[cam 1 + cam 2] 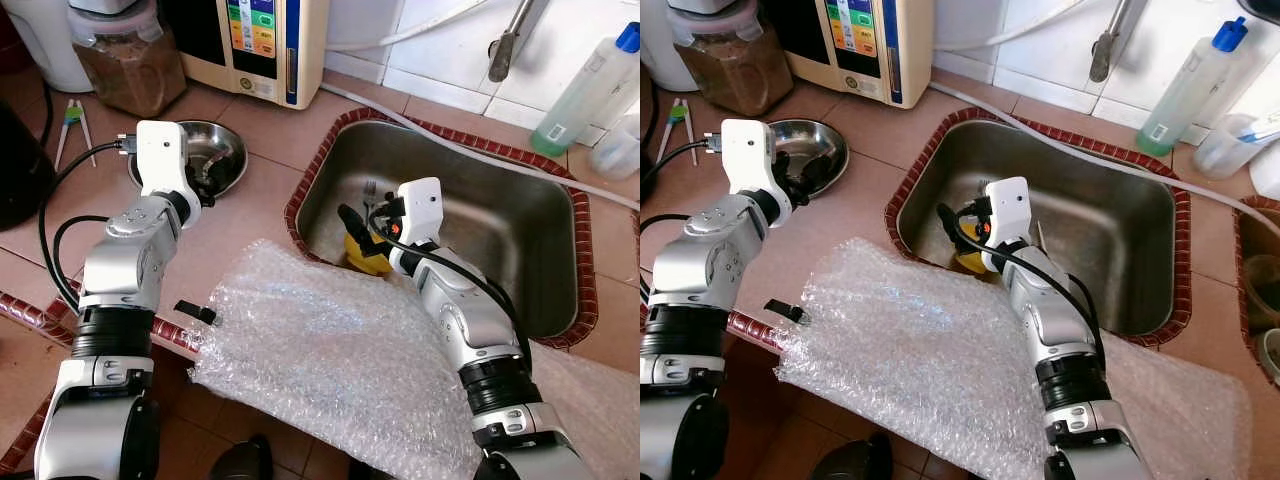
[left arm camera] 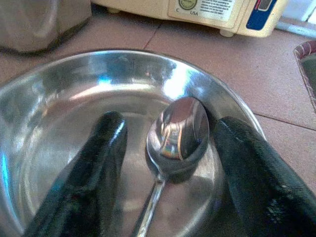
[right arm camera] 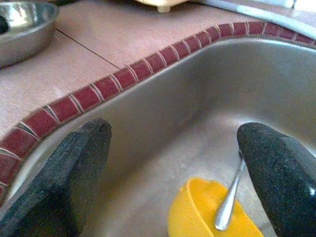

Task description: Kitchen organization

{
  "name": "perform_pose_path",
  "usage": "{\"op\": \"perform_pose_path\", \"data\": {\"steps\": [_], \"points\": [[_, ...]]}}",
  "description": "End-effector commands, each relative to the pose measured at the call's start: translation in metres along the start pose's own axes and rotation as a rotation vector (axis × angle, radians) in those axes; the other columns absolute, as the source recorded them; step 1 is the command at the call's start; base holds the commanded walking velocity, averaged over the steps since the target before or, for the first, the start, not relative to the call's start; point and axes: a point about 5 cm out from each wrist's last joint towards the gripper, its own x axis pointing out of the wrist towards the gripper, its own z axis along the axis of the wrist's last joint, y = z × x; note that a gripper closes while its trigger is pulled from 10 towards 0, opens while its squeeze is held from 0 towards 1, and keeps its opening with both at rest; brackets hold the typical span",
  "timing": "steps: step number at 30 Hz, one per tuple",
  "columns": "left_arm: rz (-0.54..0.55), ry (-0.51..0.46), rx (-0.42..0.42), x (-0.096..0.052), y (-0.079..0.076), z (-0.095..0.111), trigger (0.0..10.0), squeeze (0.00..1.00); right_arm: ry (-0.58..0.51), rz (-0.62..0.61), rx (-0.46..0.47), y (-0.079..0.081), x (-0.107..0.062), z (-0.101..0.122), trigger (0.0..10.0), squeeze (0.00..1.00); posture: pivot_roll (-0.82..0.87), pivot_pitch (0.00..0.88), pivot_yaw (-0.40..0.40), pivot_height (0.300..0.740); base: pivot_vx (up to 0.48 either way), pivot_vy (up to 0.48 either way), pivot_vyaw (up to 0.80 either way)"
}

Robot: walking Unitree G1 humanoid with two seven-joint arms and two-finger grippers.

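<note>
My left gripper [image 2: 165, 163], jaws released, straddles a spoon [image 2: 175, 143] in the steel bowl [image 1: 222, 150], bowl-end toward the far rim. My right gripper [image 3: 173, 168], jaws released, hangs in the sink [image 1: 500, 230] above a yellow cup [image 3: 207, 217].

A steel bowl [image 1: 215, 150] sits on the bench [image 1: 260, 125] left of the sink [image 1: 520, 230], with a spoon [image 2: 173, 148] lying in it. A cup [image 3: 212, 212] rests in the sink's near-left corner, a utensil [image 3: 229, 197] propped in it. Bubble wrap [image 1: 330, 360] drapes the bench's front edge. Behind the bowl stand a jar [image 1: 130, 60] and an appliance [image 1: 260, 45].
</note>
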Motion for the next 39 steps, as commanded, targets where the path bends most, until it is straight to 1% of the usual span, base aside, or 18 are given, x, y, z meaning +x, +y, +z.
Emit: {"op": "perform_pose_path", "data": {"steps": [1,7,11,13,14,16,17,18,19,20,22,23,24,26,27,29,32,39], "points": [[-0.019,0.052,0.021,0.001,0.000,-0.003,10.0,1.00,0.008,0.015,0.006,0.000,-0.003,-0.002,10.0,0.00,0.04,0.229,-0.049,0.740,0.000,0.000,0.00],[-0.012,0.095,0.040,0.001,0.012,-0.002,10.0,1.00,0.012,0.043,0.006,0.002,-0.005,-0.003,10.0,0.00,0.04,0.224,-0.046,0.740,0.000,0.000,0.00],[-0.014,0.097,0.042,0.001,0.013,-0.002,10.0,1.00,0.008,0.055,0.008,0.003,-0.005,-0.002,10.0,0.00,0.04,0.224,-0.046,0.740,0.000,0.000,0.00],[-0.017,0.105,0.050,0.002,0.016,0.000,10.0,1.00,-0.014,0.115,0.012,0.008,-0.005,0.003,10.0,0.00,0.04,0.217,-0.043,0.740,0.000,0.000,0.00],[-0.017,0.105,0.050,0.002,0.016,0.000,10.0,1.00,-0.014,0.115,0.012,0.008,-0.005,0.003,10.0,0.00,0.04,0.217,-0.043,0.740,0.000,0.000,0.00],[-0.029,0.119,0.062,0.002,0.017,0.001,10.0,1.00,-0.036,0.166,0.017,0.012,-0.005,0.008,10.0,0.00,0.04,0.210,-0.043,0.740,0.000,0.000,0.00],[-0.029,0.119,0.062,0.002,0.017,0.001,10.0,1.00,-0.036,0.166,0.017,0.012,-0.005,0.008,10.0,0.00,0.04,0.210,-0.043,0.740,0.000,0.000,0.00],[-0.039,0.127,0.068,0.002,0.017,0.000,10.0,0.56,-0.045,0.182,0.021,0.013,-0.005,0.010,10.0,0.00,0.04,0.209,-0.043,0.740,0.000,0.000,0.00],[-0.045,0.134,0.070,0.002,0.017,0.000,10.0,0.56,-0.049,0.188,0.023,0.012,-0.005,0.011,10.0,0.00,0.05,0.206,-0.042,0.740,0.000,0.000,0.00],[-0.047,0.144,0.065,0.002,0.018,-0.001,10.0,0.00,-0.055,0.202,0.022,0.013,-0.005,0.012,10.0,0.00,0.05,0.202,-0.042,0.740,0.000,0.000,0.00],[-0.047,0.144,0.065,0.002,0.018,-0.001,10.0,0.00,-0.055,0.202,0.022,0.013,-0.005,0.012,10.0,0.00,0.05,0.202,-0.042,0.740,0.000,0.000,0.00],[-0.052,0.145,0.044,0.002,0.018,-0.001,10.0,0.00,-0.063,0.214,0.021,0.014,-0.005,0.014,10.0,0.00,0.05,0.200,-0.041,0.740,0.000,0.000,0.00],[-0.064,0.148,0.031,0.002,0.017,-0.001,3.3,0.00,-0.068,0.225,0.019,0.015,-0.006,0.015,10.0,0.00,0.05,0.195,-0.040,0.740,0.000,0.000,0.00],[-0.064,0.148,0.031,0.002,0.017,-0.001,3.3,0.00,-0.068,0.225,0.019,0.015,-0.006,0.015,10.0,0.00,0.05,0.195,-0.040,0.740,0.000,0.000,0.00],[-0.083,0.154,0.022,0.002,0.015,-0.001,0.0,0.00,-0.072,0.235,0.018,0.016,-0.006,0.015,10.0,0.00,0.05,0.192,-0.040,0.740,0.000,0.000,0.00],[-0.127,0.179,0.027,0.001,0.011,-0.005,0.0,0.00,-0.074,0.234,0.014,0.017,-0.004,0.016,10.0,0.00,0.05,0.188,-0.038,0.740,0.000,0.000,0.00],[-0.161,0.208,0.046,-0.001,0.011,-0.006,0.0,0.00,-0.073,0.225,0.005,0.015,-0.003,0.016,10.0,0.00,0.06,0.188,-0.037,0.740,0.000,0.000,0.00],[-0.154,0.225,0.048,-0.002,0.012,-0.007,0.0,0.00,-0.072,0.231,-0.006,0.016,-0.002,0.017,10.0,0.00,0.06,0.181,-0.038,0.740,0.000,0.000,0.00]]}}
